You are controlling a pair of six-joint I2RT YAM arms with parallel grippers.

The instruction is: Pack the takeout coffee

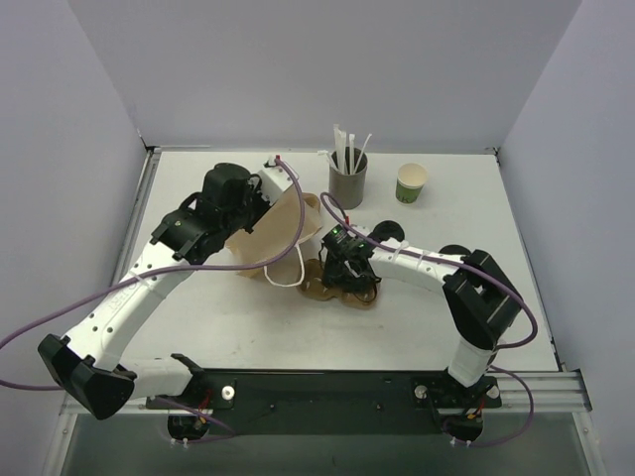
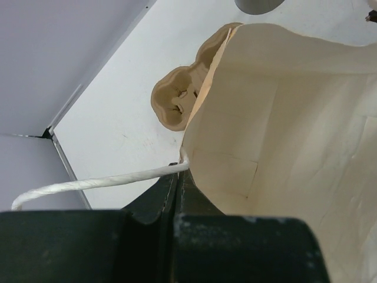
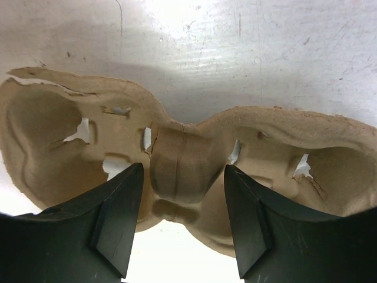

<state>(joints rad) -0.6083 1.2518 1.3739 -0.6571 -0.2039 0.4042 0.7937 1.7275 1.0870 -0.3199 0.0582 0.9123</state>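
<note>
Paper bag's (image 2: 283,118) edge is pinched by left end effector (image 2: 178,180) (right end effector (image 3: 182,200) spread).

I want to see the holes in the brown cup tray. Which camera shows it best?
The right wrist camera: the cup tray fills the picture, both hollows clear. The left wrist camera shows only one end peeking past the paper bag. From the top, the right gripper covers most of it.

Bright even overhead light, soft shadows; table (image 3: 194,23) glares in right wrist view.
</note>
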